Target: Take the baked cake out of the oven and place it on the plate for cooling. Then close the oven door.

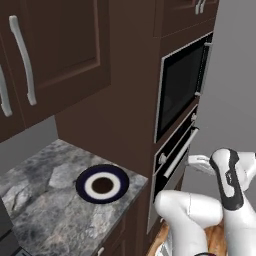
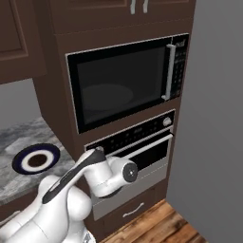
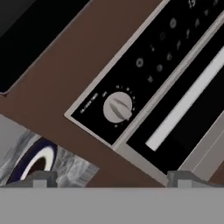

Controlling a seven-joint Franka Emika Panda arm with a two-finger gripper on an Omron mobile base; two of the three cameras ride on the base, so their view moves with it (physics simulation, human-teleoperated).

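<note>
Two dark fingertips point(image 3: 43, 178) of the gripper point(image 3: 111, 179) are standing wide apart, gripping nothing, facing the oven point(image 2: 142, 140) by its round knob point(image 3: 117, 107). Its oven door point(image 2: 147, 154) is sitting shut. On the marble counter point(image 1: 45, 200) the plate point(image 1: 102, 183) is resting bare.

The glossy white, rounded robot arm point(image 1: 200, 212) is built of bulbous, smooth segments. A dark charcoal, elongated inset strip point(image 1: 229, 181) runs along one link, and a round dark grey joint cap point(image 2: 129, 172) closes another. Its two small dark grey finger tips point(image 3: 43, 178) are blocky, square-edged.
</note>
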